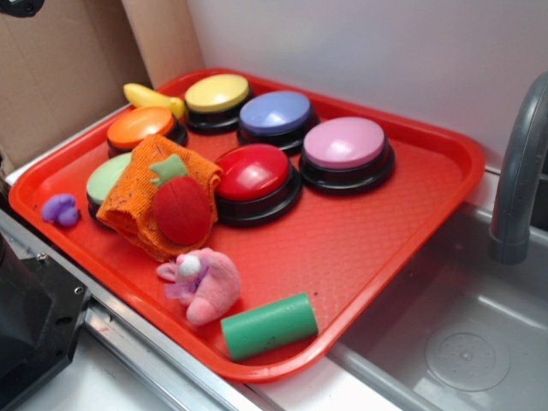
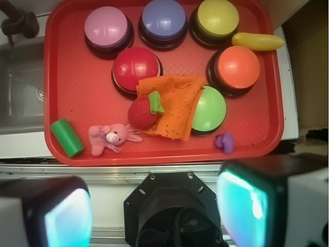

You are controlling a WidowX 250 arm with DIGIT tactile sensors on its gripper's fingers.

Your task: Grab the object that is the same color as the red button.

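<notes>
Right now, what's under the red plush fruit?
The red plush fruit lies on the orange cloth, which also drapes over part of the green button. Anything beneath the cloth is hidden.

Gripper [image 2: 154,211]: we hold it high, facing straight down.
Jaws: we have them spread wide, nothing between them.

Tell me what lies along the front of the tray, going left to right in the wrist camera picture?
Green cylinder → pink plush animal → red plush fruit → orange cloth → small purple toy.
</notes>
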